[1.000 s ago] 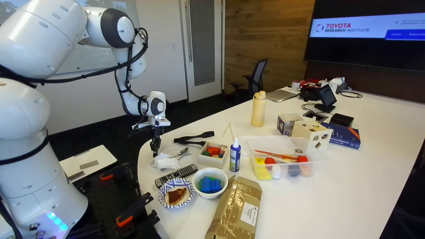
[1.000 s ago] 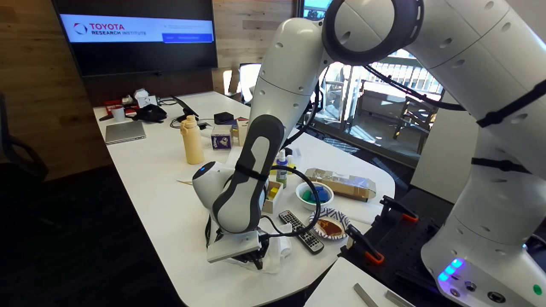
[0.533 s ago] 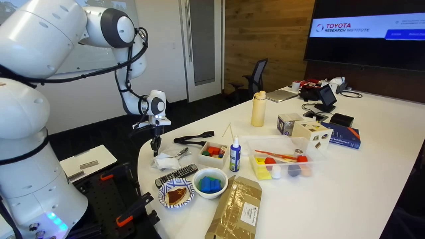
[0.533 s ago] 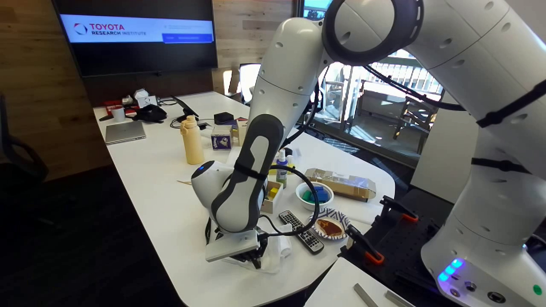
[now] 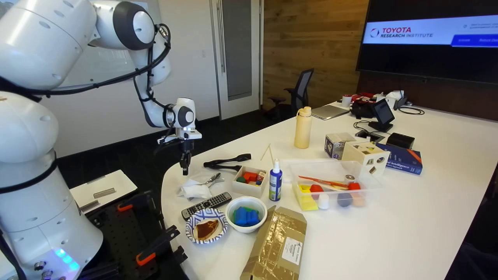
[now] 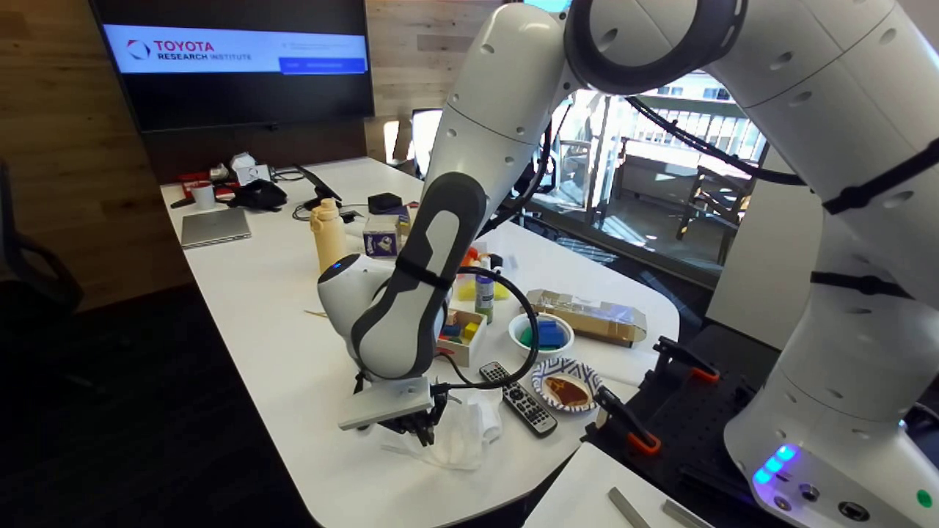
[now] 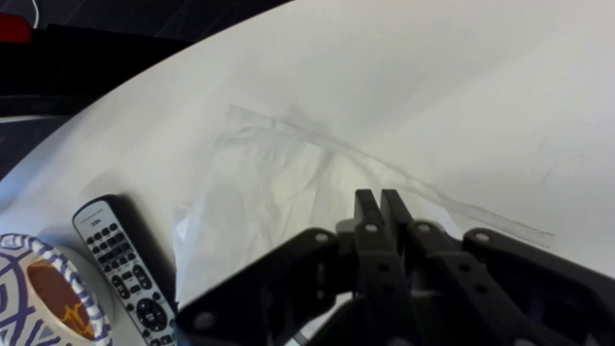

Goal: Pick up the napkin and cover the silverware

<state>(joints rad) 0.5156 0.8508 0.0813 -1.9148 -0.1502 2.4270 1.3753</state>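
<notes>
The napkin (image 5: 195, 189) is thin, white and crumpled, and lies spread on the table (image 5: 350, 241). It also shows in an exterior view (image 6: 462, 433) and in the wrist view (image 7: 269, 192). Silverware (image 5: 213, 179), seen as shiny metal pieces, sticks out from the napkin's edge; the rest seems hidden under it. In the wrist view a small piece of metal shows low, behind the gripper. My gripper (image 7: 377, 192) is above the napkin and apart from it, also in both exterior views (image 5: 185, 173) (image 6: 427, 440). Its fingers are almost together, with a narrow gap and nothing seen between them.
A remote (image 5: 207, 205), a patterned paper plate (image 5: 207, 225) and a white bowl (image 5: 246, 214) stand beside the napkin. Black tongs (image 5: 227, 161), a small box of blocks (image 5: 250, 181) and a blue spray bottle (image 5: 275, 181) are further along. The table edge (image 7: 158, 67) is close.
My gripper has risen from low over the napkin and shifted slightly toward the table's far side. The napkin and silverware look unmoved. The gripper holds nothing as it rises.
</notes>
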